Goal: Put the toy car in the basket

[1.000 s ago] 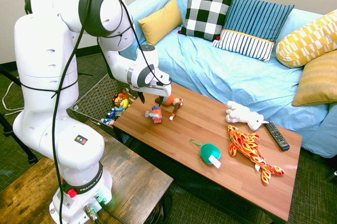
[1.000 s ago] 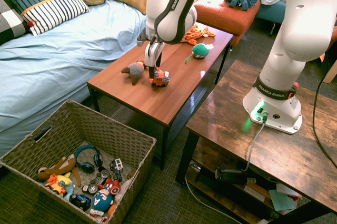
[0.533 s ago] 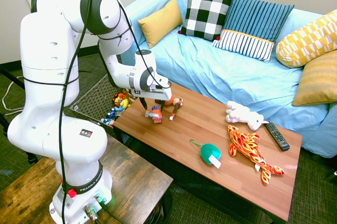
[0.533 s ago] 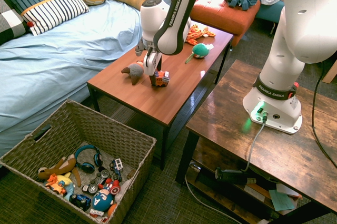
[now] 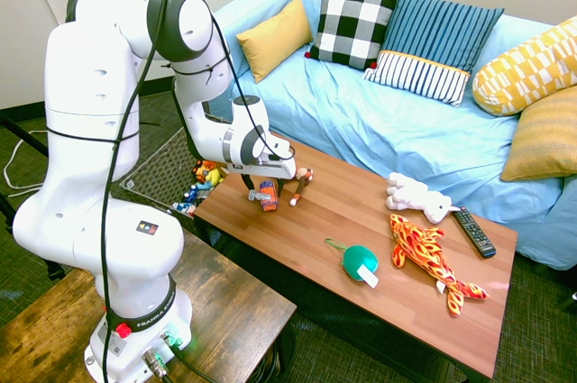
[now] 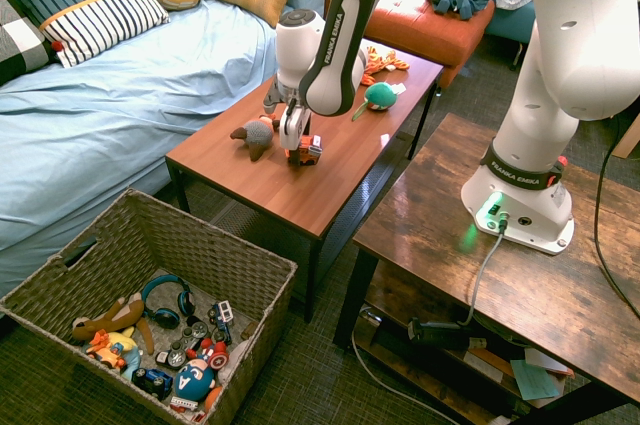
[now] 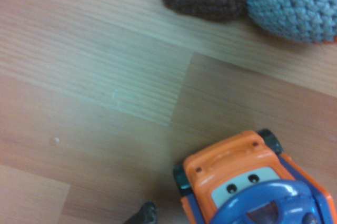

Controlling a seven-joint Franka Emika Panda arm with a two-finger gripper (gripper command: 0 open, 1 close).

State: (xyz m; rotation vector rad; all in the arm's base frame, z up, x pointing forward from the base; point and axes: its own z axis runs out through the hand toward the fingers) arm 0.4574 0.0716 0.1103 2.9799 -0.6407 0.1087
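Observation:
The toy car (image 5: 265,195) (image 6: 306,151), small and orange-red with blue, stands on the wooden coffee table (image 5: 361,221) near its left end. My gripper (image 5: 264,186) (image 6: 296,137) is open and low over the car, with a finger on each side of it. The wrist view shows the car (image 7: 253,182) from close by, resting on the wood. The basket (image 6: 205,230) (image 5: 158,162) is large and woven. It stands on the floor past that end of the table and holds several toys.
A brown plush with a grey head (image 5: 301,179) (image 6: 254,135) lies just beside the car. Further along the table are a green toy (image 5: 360,262), an orange plush fish (image 5: 425,252), a white plush (image 5: 415,194) and a remote (image 5: 473,231). A blue sofa (image 5: 379,122) runs behind.
My gripper has come down from above the table to the level of the car and now straddles it. The car and the plush have not moved.

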